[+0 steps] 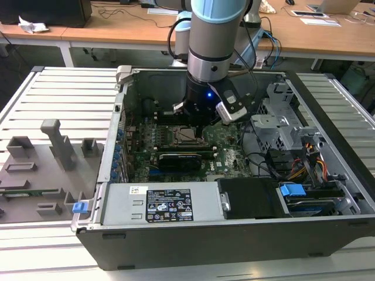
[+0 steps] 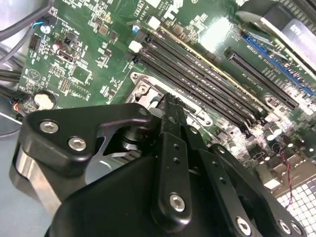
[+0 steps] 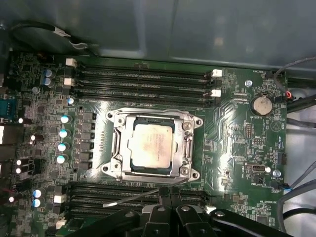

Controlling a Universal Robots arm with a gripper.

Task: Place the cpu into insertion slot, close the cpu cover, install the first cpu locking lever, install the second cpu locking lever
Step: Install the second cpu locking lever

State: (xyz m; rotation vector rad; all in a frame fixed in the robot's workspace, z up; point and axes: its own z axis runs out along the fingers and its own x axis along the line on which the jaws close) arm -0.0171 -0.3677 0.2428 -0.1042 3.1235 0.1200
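Jaws pressed together, holding nothing: the gripper [image 3: 165, 193] hangs low over the board [image 3: 232, 128], just beside the slot's [image 3: 190, 148] edge, with its fingers [image 2: 170, 116] at the metal rim. The cpu [image 3: 152, 144] lies flat in the slot, near the middle of the board. The cover [image 3: 153, 170] is down around it. A thin lever [image 3: 131, 198] sticks out loose beside the gripper. The board lies in the open case [image 1: 117, 170].

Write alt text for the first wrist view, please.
The cpu sits in the insertion slot with the cpu cover closed around it, on a green motherboard. The black tool is beside the socket, near a thin lever.
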